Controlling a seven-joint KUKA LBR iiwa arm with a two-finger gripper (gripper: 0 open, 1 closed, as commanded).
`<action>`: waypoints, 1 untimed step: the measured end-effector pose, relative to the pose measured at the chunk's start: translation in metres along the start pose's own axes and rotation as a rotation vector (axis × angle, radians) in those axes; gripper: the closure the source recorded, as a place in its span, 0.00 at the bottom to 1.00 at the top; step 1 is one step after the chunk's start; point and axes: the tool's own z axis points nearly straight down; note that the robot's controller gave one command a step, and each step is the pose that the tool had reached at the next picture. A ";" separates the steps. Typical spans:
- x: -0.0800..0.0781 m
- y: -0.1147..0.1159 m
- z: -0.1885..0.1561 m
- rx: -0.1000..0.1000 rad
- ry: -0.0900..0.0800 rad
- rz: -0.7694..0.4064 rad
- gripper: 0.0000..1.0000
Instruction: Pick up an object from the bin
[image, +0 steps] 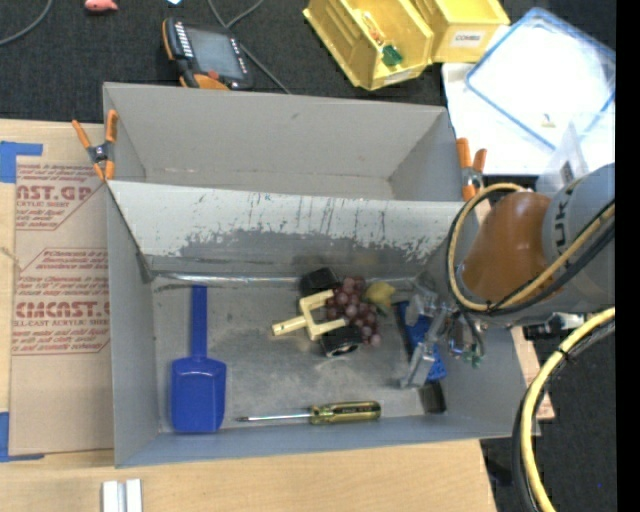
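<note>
My gripper (424, 348) is low over the bin's right end, close to the right wall. Just left of it lies a small yellow piece (380, 293) beside a bunch of dark purple toy grapes (356, 306). A small black block (432, 400) lies on the floor just below the gripper. Blue parts show around the gripper, and I cannot tell whether they belong to it or lie loose in the bin.
A cream plastic piece (303, 321) and two black items (338, 344) (317, 280) are heaped with the grapes in mid-bin. A blue scoop (197, 380) lies at the left. A yellow-and-black-handled screwdriver (330, 412) lies along the near wall. The arm with its orange cover enters from the right.
</note>
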 end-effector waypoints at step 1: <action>-0.031 0.068 0.001 0.009 0.012 -0.219 0.00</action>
